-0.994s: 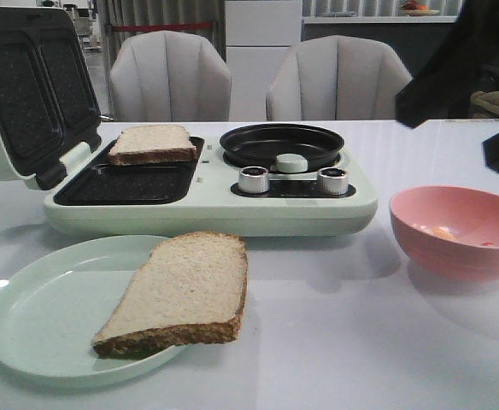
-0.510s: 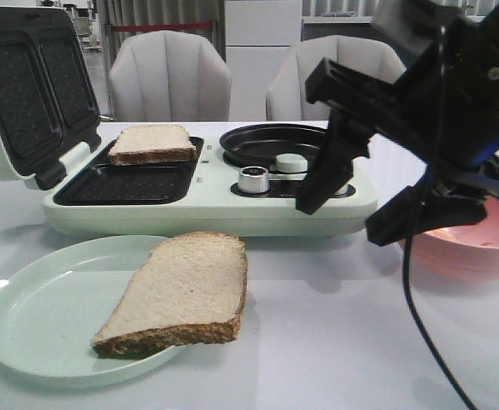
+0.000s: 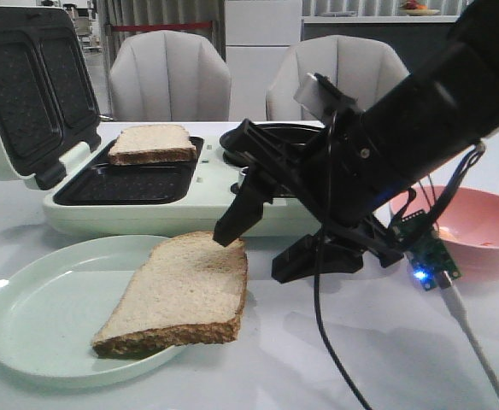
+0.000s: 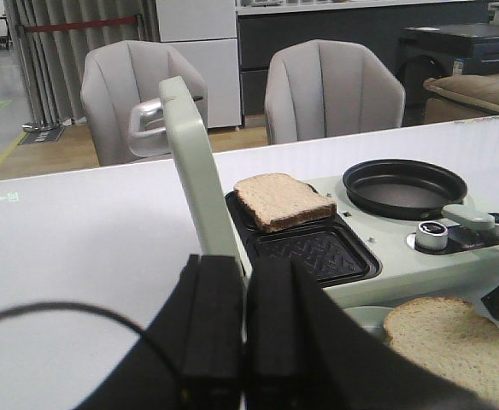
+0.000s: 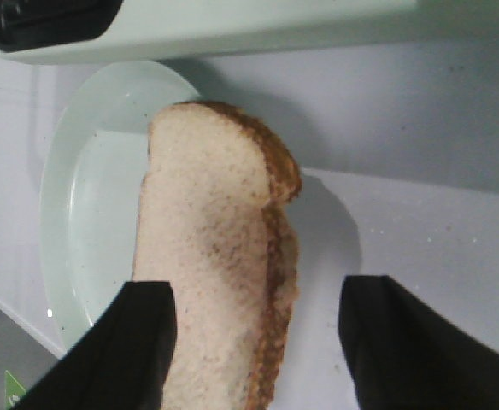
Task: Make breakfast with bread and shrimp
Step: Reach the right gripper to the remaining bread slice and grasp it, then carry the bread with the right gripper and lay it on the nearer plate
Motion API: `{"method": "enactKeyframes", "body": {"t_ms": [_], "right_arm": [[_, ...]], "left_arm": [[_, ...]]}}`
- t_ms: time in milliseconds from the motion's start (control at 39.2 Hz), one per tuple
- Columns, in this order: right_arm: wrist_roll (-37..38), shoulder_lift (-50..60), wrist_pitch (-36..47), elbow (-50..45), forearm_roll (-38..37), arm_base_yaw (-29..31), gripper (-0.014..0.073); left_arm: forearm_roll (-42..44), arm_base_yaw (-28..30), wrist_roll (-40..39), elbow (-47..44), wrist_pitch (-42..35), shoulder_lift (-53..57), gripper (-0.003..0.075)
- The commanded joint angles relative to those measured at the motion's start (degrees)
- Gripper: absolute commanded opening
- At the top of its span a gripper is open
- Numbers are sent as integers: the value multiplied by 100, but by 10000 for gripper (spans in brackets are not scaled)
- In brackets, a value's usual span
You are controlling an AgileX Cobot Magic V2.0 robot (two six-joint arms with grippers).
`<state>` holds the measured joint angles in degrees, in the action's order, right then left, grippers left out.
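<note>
One bread slice (image 3: 177, 295) lies on a pale green plate (image 3: 36, 316), its right edge hanging over the rim. A second slice (image 3: 151, 143) sits in the far well of the open sandwich maker (image 3: 207, 201). My right gripper (image 3: 258, 254) is open, low over the near slice's right end. In the right wrist view the gripper (image 5: 258, 295) straddles that slice (image 5: 207, 239) and its crust. My left gripper (image 4: 245, 265) is shut and empty, off to the left of the maker. The shrimp are in the pink bowl.
A pink bowl (image 3: 480, 226) stands at the right, partly behind my right arm. The maker's raised lid (image 3: 27, 85) stands at the left, and a round black pan (image 4: 403, 184) with knobs (image 4: 431, 232) sits on its right half. Two chairs stand behind the table.
My right arm has swung in from the right edge, leftward and down, from beside the bowl to the near bread slice, jaws open. Bread and plate have not moved.
</note>
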<state>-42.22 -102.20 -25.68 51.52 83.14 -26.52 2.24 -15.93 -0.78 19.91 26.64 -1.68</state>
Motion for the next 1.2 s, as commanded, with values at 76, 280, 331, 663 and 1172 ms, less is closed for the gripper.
{"method": "enactKeyframes", "body": {"t_ms": [76,280,331,663,1172], "right_arm": [[-683,-103,-296,161,779,-3,509],[-845,-266,-530,167,936,-3,490],[-938,-266,-535,167,940,-3,458],[-1310,-260,-636,167,1247,-3,182],[-2194,429,-1629,537,1730,9,182]], "left_arm": [[-35,8,-68,147,-467,-63,113],[-35,8,-68,147,-467,-63,113],[-35,8,-68,147,-467,-63,113],[-35,8,-68,147,-467,-63,113],[-35,8,-68,147,-467,-63,113]]}}
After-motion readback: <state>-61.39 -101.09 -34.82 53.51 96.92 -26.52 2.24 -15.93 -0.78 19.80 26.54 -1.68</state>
